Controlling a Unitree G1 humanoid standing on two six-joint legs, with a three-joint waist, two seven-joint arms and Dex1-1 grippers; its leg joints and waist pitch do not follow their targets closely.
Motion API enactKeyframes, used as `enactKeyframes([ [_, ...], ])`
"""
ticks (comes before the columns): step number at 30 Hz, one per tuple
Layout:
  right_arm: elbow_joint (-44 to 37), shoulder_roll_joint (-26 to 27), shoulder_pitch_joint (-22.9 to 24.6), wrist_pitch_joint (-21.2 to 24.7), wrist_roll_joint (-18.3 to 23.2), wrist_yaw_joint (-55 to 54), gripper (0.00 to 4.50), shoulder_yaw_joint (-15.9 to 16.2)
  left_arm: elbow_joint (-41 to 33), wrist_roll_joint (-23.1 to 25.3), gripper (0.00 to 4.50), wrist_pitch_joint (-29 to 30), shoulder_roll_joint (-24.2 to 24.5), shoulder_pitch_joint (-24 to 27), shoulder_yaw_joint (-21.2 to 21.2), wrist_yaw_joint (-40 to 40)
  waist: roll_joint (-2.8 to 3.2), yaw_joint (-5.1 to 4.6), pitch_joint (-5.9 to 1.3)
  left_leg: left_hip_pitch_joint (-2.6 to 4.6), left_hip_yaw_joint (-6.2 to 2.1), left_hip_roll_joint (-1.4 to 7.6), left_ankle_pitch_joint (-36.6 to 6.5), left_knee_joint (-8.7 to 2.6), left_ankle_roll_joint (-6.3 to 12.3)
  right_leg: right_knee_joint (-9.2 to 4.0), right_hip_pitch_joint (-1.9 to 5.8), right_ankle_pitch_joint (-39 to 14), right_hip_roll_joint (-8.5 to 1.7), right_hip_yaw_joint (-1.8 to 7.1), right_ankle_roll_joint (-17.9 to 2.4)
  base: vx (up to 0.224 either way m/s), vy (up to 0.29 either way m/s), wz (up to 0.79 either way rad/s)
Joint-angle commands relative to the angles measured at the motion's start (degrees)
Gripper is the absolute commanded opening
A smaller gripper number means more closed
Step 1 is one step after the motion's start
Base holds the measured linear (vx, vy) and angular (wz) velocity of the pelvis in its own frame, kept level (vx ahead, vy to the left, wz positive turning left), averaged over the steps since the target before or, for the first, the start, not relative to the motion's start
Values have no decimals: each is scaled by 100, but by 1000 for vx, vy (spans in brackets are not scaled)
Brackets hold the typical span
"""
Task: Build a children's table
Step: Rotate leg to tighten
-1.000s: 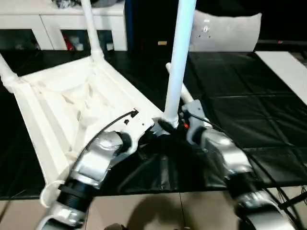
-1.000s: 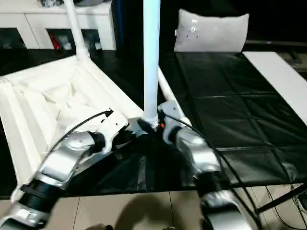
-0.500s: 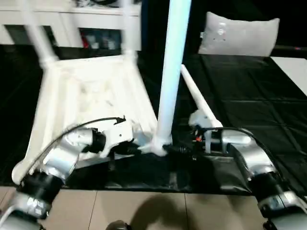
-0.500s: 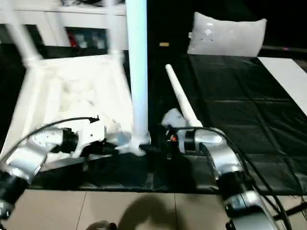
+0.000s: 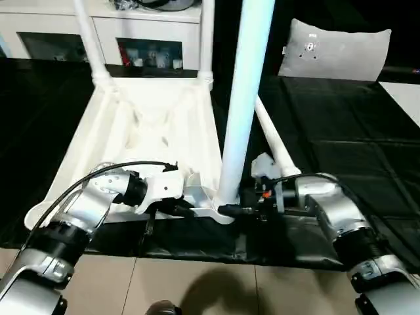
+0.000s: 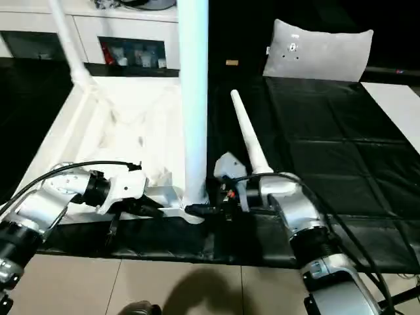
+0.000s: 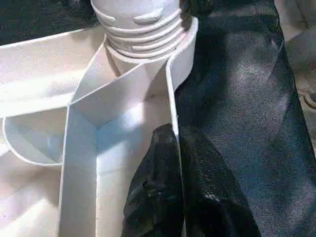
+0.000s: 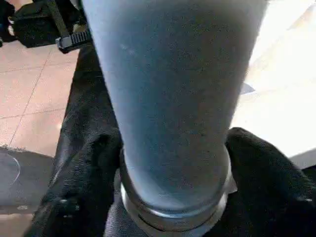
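Observation:
The white tabletop [image 5: 151, 131] lies underside up on the black mat. Two legs [image 5: 88, 39] stand in its far corners. A third leg [image 5: 239, 98] stands upright in the near right corner socket [image 7: 143, 29]. A fourth leg [image 5: 272, 141] lies loose on the mat beside it. My left gripper [image 5: 187, 209] is shut on the tabletop's rim [image 7: 173, 89] just beside that socket. From the other side my right gripper [image 5: 239, 211] clasps the upright leg [image 8: 173, 98] at its base, with a finger [image 8: 261, 163] against each side.
A white cabinet [image 5: 111, 39] stands behind the tabletop. A grey pillow [image 5: 335, 49] sits at the back right, and a white board [image 6: 400, 98] lies at the far right. The black mat [image 5: 354, 131] ends at a tiled floor [image 5: 197, 289] just in front of me.
The whole picture has swung, so the camera moved. Both grippers stay at the near corner. My right forearm now reaches the leg's base more from the side.

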Motion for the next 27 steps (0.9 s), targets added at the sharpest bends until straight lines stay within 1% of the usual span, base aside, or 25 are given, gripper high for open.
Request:
enactKeyframes([
  [1,22,-29,-26,-95,-66,64,312,27,77,221,0,-201,-66,-13,-384,-241,36,-38,-393,170,-82,334,-1487,-366,22,-386,211,-979,-481,244,-1197,0,0,0],
  [2,43,-28,-27,-102,-78,76,312,31,132,227,0,-245,-62,-29,-386,-238,34,-37,-393,163,-80,330,-1468,-364,27,-385,213,-956,-480,245,-1196,0,0,0],
  [5,58,-27,-29,-79,-65,81,282,36,187,228,0,-290,-61,-43,-382,-242,29,-31,-394,157,-81,329,-1445,-361,32,-381,219,-957,-484,244,-1186,0,0,0],
  [9,72,-10,19,-133,-118,61,273,118,274,240,0,-375,-55,-14,-359,-214,35,-22,-394,161,-84,332,-1468,-364,24,-389,212,-1031,-486,244,-1166,0,0,0],
  [13,-1,52,109,-65,-111,15,270,141,144,145,0,-156,-84,119,-239,-76,34,-28,-392,159,-82,333,-1471,-364,23,-380,212,-981,-483,243,-1194,0,0,0],
  [14,-6,57,115,-58,-109,8,269,141,132,137,0,-134,-88,129,-228,-61,61,-28,-396,165,-84,334,-1492,-365,11,-385,210,-979,-483,242,-1202,0,0,0],
  [15,-67,132,186,46,-76,-124,269,112,-39,52,0,144,-141,232,-102,136,71,-33,-395,163,-85,337,-1514,-367,-7,-375,210,-958,-482,245,-1213,0,0,0],
  [16,-84,173,205,113,-54,-197,269,87,-111,35,0,272,-167,266,-55,238,61,-35,-393,165,-87,341,-1523,-372,-11,-372,211,-943,-481,243,-1222,0,0,0],
  [17,-123,324,248,349,12,-471,269,0,-372,-57,0,690,-284,384,112,568,55,-53,-386,163,-92,347,-1584,-384,-25,-372,223,-1040,-493,250,-1230,0,0,0],
  [18,-131,433,263,474,25,-690,269,-51,-566,-145,0,972,-376,467,220,758,79,-55,-367,165,-97,341,-1653,-398,-35,-393,204,-1167,-485,247,-1226,0,0,0],
  [19,-106,581,271,598,7,-995,268,-101,-830,-222,0,1319,-498,578,340,1017,72,-98,-328,178,-100,328,-1906,-417,-82,-442,183,-1596,-482,244,-1172,0,0,0],
  [20,-1,781,261,664,-72,-1450,268,-158,-1188,-290,0,1766,-679,725,475,1362,57,-146,-293,200,-125,325,-2193,-446,-177,-486,179,-2161,-506,248,-1072,0,0,0],
  [21,57,843,252,654,-110,-1605,268,-175,-1297,-295,0,1900,-741,769,508,1476,69,-165,-278,219,-145,332,-2343,-452,-237,-500,163,-2450,-521,248,-1014,0,0,0],
  [22,160,972,221,698,-122,-1861,268,-233,-1481,-274,0,2134,-857,837,555,1676,34,-228,-239,252,-175,293,-2657,-453,-295,-602,139,-3188,-538,224,-803,0,0,0],
  [23,247,1085,191,735,-119,-2071,268,-289,-1633,-246,0,2326,-956,891,589,1844,42,-260,-255,272,-198,298,-2729,-454,-334,-612,147,-3367,-559,222,-730,0,0,0],
  [24,247,1085,191,735,-119,-2071,267,-289,-1633,-246,0,2326,-956,891,589,1844,38,-308,-257,257,-214,299,-2726,-464,-344,-625,158,-3430,-566,221,-687,0,0,0],
  [25,510,1387,45,817,-95,-2686,267,-477,-1931,-185,0,2858,-1335,955,722,2374,4,-412,-279,206,-232,290,-2650,-480,-331,-624,194,-3405,-550,201,-591,0,0,0],
  [26,534,1416,29,824,-90,-2744,267,-496,-1950,-170,0,2900,-1373,954,734,2430,9,-461,-253,188,-236,286,-2661,-491,-334,-628,182,-3370,-527,187,-607,0,0,0],
  [27,597,1491,-15,846,-77,-2897,267,-550,-1997,-122,0,3012,-1476,951,764,2587,28,-483,-273,213,-244,269,-2728,-469,-319,-663,164,-3407,-523,168,-569,0,0,0],
])
